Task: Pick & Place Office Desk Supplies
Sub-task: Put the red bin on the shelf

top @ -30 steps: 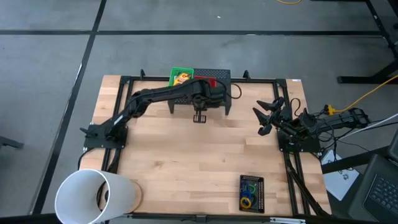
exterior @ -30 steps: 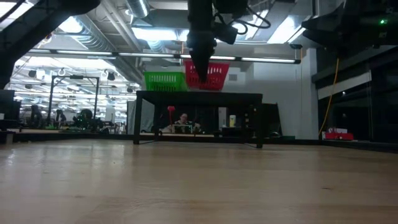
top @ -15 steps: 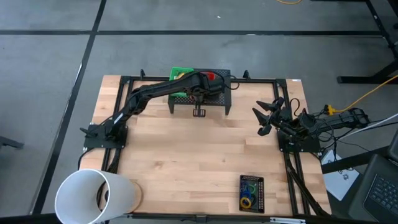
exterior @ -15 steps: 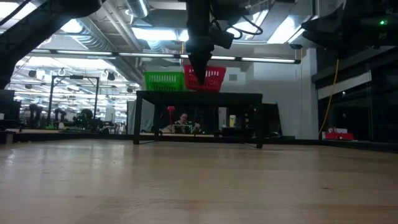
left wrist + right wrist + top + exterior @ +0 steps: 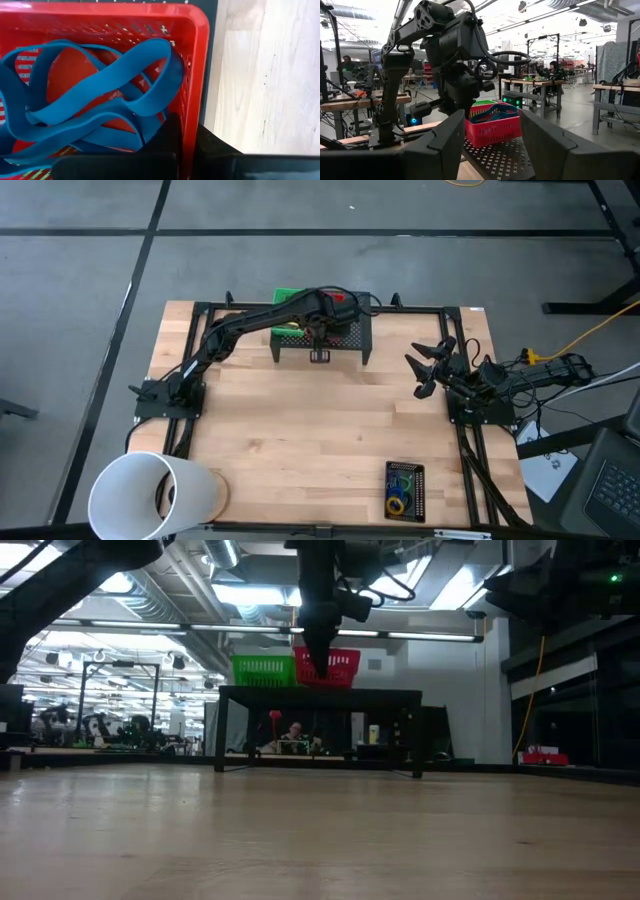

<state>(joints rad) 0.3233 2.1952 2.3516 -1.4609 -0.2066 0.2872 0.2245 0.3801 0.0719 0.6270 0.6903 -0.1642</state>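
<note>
Left gripper [image 5: 319, 355] at red tray [image 5: 199, 60] rim over blue cord bundle [image 5: 95, 95], grip unclear; right gripper [image 5: 432, 367] spread, empty.

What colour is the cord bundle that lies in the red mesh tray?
Blue. The cord bundle in the red mesh tray shows best in the left wrist view.

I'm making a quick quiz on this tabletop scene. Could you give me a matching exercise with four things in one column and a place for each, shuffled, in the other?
Things:
1. blue cord bundle
2. white cylinder
3. black tray of rubber-band rings
4. right gripper

Places:
A. near edge of the table, right of centre
B. inside the red tray
C. right side of the table, parked, jaws open
D. near left corner of the table, standing upright

Pairs: 1-B, 2-D, 3-A, 4-C
</note>
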